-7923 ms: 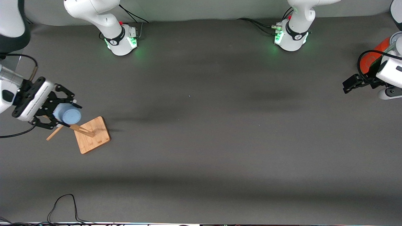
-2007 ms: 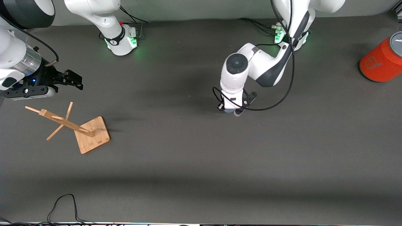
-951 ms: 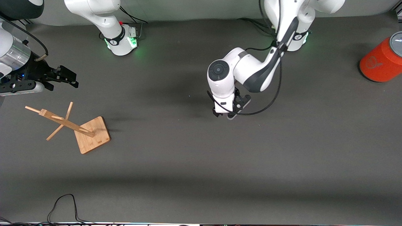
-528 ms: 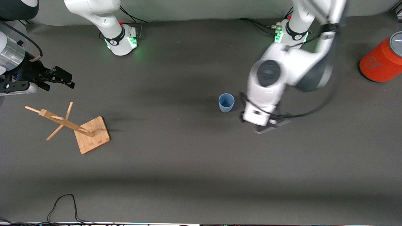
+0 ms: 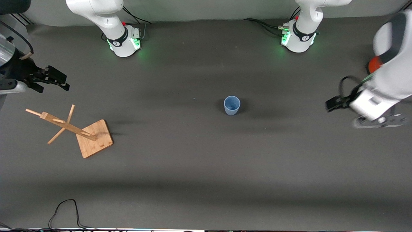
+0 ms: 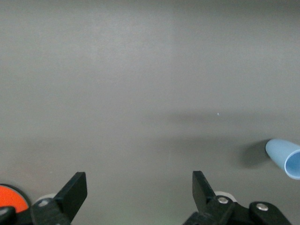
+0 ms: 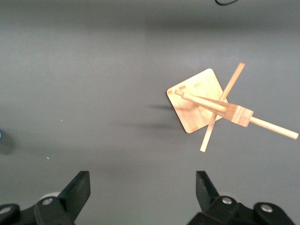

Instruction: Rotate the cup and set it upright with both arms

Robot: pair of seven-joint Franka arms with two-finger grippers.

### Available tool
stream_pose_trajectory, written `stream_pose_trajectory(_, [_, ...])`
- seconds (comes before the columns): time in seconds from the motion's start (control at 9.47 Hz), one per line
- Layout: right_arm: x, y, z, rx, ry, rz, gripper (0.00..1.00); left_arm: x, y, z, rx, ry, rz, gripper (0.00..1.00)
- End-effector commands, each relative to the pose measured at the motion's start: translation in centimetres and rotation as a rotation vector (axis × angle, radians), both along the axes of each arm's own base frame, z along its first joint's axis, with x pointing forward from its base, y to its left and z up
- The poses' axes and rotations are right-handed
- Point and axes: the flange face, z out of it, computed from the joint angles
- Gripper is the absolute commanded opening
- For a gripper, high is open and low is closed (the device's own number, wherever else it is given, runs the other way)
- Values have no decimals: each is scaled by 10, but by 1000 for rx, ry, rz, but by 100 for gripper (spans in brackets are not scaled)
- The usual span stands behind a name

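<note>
The light-blue cup (image 5: pixel 232 105) stands upright, mouth up, on the grey mat in the middle of the table. It also shows at the edge of the left wrist view (image 6: pixel 285 156). My left gripper (image 5: pixel 333 104) is open and empty, in the air at the left arm's end of the table, well apart from the cup. In its wrist view the left gripper (image 6: pixel 139 193) has nothing between its fingers. My right gripper (image 5: pixel 58 79) is open and empty at the right arm's end, above the wooden rack (image 5: pixel 77 130). The right gripper (image 7: pixel 143 188) shows bare mat between its fingers.
The wooden rack (image 7: pixel 220 107) with a square base and crossed pegs stands at the right arm's end. The orange cylinder (image 5: pixel 374 63) is mostly hidden by the left arm; a bit shows in the left wrist view (image 6: pixel 13 200). A black cable (image 5: pixel 66 211) lies at the table's near edge.
The left arm let go of the cup, left it upright at mid-table, and swung away to its own end. The right gripper drew back a little from the rack.
</note>
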Motion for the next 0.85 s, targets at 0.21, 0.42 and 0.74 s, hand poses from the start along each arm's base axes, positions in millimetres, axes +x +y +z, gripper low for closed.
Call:
stream_pose_trajectory(0.21, [-5,-5,13,12,18,-4,100,-46,26,27,-39,-52,-5,100])
stream_pose_trajectory(0.42, [-12,-9,11,11,68,-9,100,-46,28,28,-38,-52,-2,100])
stream_pose_trajectory(0.74, [-16,-19,11,15,98,-26,100,-46,29,27,-27,-59,-3,100])
